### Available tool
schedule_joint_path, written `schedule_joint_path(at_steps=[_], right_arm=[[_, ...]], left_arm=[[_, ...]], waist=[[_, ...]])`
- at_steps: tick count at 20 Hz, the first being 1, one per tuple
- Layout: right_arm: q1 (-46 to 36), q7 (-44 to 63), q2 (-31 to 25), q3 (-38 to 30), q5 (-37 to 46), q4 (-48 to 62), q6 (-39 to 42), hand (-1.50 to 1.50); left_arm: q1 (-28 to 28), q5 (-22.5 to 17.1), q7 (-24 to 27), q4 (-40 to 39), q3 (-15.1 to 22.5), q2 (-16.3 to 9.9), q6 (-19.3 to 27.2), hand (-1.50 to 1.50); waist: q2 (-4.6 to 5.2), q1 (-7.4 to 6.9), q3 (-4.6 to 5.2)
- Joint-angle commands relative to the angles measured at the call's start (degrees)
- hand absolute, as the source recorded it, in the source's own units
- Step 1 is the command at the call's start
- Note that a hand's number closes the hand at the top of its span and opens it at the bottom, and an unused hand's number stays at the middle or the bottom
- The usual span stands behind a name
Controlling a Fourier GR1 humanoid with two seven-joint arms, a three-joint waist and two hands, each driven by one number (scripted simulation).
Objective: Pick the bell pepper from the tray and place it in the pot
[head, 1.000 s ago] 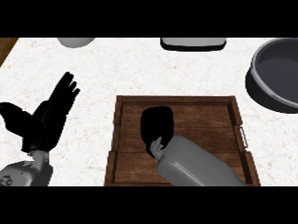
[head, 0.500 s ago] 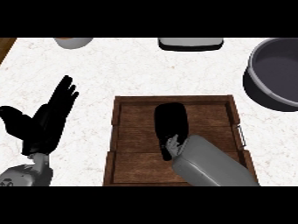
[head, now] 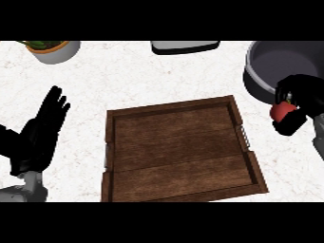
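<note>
My right hand (head: 306, 101) is at the right edge, curled round a red bell pepper (head: 283, 111) of which only a small red patch shows. It hangs just beside the lower rim of the grey pot (head: 290, 64) at the upper right. The wooden tray (head: 182, 149) lies in the middle of the counter with nothing in it. My left hand (head: 34, 137) rests open at the left, fingers pointing up.
A small white planter with green leaves (head: 51, 49) stands at the back left. A black and white object (head: 184, 46) sits at the back edge, centre. The white marble counter (head: 143, 78) stretches between them and the tray.
My right hand has lifted out of the tray with the pepper and moved right and up to the pot's rim. The tray now lies bare. The view has shifted.
</note>
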State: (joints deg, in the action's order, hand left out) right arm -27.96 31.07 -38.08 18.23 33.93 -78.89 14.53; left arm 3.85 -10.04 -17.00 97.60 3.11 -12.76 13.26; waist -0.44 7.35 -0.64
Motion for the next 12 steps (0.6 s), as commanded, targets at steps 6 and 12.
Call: schedule_joint_path(at_steps=[6, 12], right_arm=[[8.39, -35.18, -20.74, -24.21, -13.82, 9.46, -5.76, 1.50], [9.85, -57.43, -28.03, -37.41, -21.78, 18.26, -4.06, 1.50]], left_arm=[[-1.38, -1.16, 0.50, 1.41, 0.23, 0.17, -1.40, 0.00], [-0.06, -0.37, 0.94, 0.87, 0.87, 0.05, -2.05, 0.00]], waist=[[0.25, -1.87, 0.11], [0.35, -4.59, 0.37]])
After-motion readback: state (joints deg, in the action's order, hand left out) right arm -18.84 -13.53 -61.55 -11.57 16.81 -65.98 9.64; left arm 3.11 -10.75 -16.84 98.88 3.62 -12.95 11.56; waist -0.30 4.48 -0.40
